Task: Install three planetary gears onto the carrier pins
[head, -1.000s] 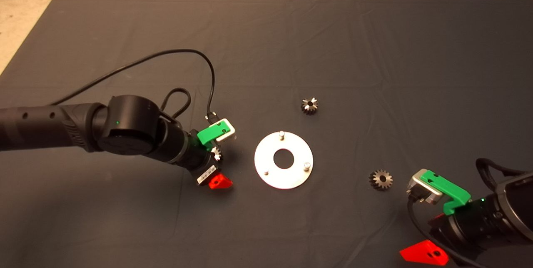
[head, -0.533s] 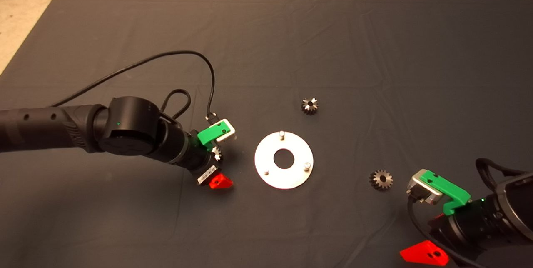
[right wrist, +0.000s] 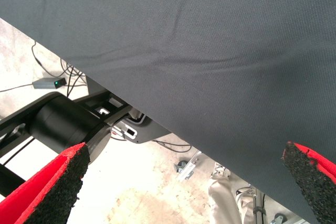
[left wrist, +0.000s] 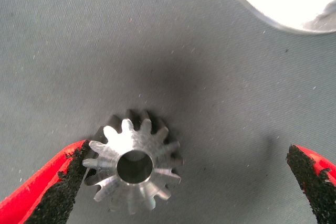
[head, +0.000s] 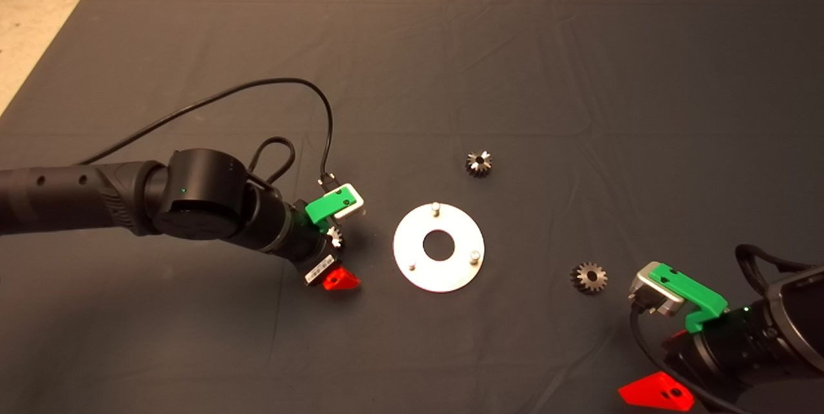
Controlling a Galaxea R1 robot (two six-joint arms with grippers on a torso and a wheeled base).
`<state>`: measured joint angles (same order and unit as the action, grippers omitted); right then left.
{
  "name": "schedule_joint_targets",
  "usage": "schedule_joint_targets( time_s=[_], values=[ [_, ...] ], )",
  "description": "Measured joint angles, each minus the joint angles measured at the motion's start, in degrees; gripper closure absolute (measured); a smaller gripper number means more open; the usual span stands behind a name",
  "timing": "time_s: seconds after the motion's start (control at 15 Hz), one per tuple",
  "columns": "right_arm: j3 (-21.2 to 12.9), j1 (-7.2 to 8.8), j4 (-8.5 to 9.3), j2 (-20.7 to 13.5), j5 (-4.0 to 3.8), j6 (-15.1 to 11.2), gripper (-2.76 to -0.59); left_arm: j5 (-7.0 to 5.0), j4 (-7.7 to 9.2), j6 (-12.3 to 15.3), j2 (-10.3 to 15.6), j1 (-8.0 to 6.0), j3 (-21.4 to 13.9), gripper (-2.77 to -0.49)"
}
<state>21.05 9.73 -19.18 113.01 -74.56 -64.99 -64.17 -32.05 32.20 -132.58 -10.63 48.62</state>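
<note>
Three carrier pins (head: 436, 208) stand on the round silver plate (head: 412, 234) at the mat's middle, all of them bare. My left gripper (head: 336, 252) hovers just left of the plate, open around one planetary gear (head: 334, 237) lying flat on the mat. In the left wrist view, one pad (left wrist: 60, 187) touches that gear (left wrist: 134, 163) at its teeth, while the other pad (left wrist: 315, 174) stands well apart. My left gripper (left wrist: 189, 153) holds nothing. A second gear (head: 479, 163) lies behind the plate and a third (head: 588, 277) to its right. My right gripper (head: 644, 362) waits open at the lower right.
The plate's rim (left wrist: 283, 3) shows beyond the gear in the left wrist view. The left arm's black cable (head: 283, 82) loops over the mat. The right wrist view shows the mat's edge (right wrist: 157, 103), with floor, cables and a black machine base (right wrist: 63, 121) beyond.
</note>
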Motion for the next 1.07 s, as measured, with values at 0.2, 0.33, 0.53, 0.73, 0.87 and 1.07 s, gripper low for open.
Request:
schedule_joint_targets(
  time_s=[0.2,0.33,0.53,0.73,0.87,1.07],
  values=[
    [0.0,0.00,0.02,0.0,0.00,0.0,-2.75,1.39,-0.15,-0.2,0.0,0.00,0.0,-2.55],
    [0.0,0.00,0.05,0.0,0.02,0.0,-2.75,1.44,-0.28,-0.2,0.1,0.00,0.0,-2.42],
    [0.0,0.00,0.07,0.0,0.00,0.0,-2.75,1.44,-0.35,-0.2,0.1,0.00,0.0,-2.25],
    [0.0,0.00,0.09,0.0,0.00,0.0,-2.75,1.52,-0.37,-0.3,0.1,0.00,0.0,-2.14],
    [0.0,0.00,0.18,0.0,0.00,0.0,-2.75,2.16,-0.35,-0.3,0.1,0.00,0.0,-2.11],
    [0.0,0.00,0.35,0.0,0.02,0.0,-2.75,3.01,-0.41,-0.4,0.3,0.00,0.0,-1.95]
  ],
)
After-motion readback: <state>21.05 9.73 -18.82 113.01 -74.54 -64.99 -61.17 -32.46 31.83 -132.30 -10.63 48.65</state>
